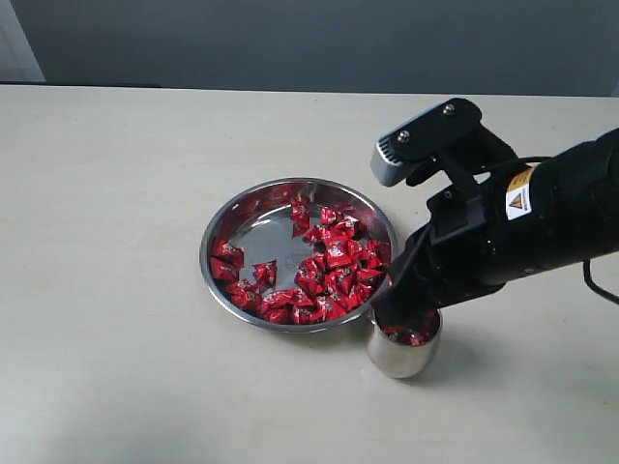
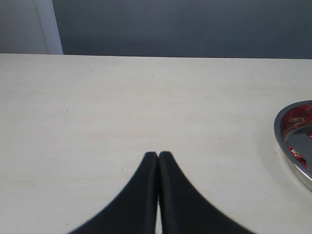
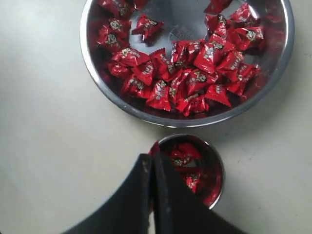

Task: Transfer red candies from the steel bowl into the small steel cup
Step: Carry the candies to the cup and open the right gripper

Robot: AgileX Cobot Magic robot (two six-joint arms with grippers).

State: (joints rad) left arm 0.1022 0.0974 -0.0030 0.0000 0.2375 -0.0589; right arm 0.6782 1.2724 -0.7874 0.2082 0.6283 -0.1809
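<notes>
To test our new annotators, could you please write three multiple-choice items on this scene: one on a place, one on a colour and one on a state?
1. Where does the small steel cup stand relative to the steel bowl?
A. Inside it.
B. Beside it, close to its rim.
C. Far across the table from it.

2. What colour are the wrappers of the candies?
A. Green.
B. Gold.
C. Red.

3. How do the jaws of the right tool stand?
A. Shut.
B. Wide open.
C. Clamped on the bowl's rim.

Answers:
1. B, because the cup stands just outside the bowl's rim.
2. C, because every wrapper in the bowl and the cup is shiny red.
3. A, because the right wrist view shows the jaws meeting with no gap, above the cup.
</notes>
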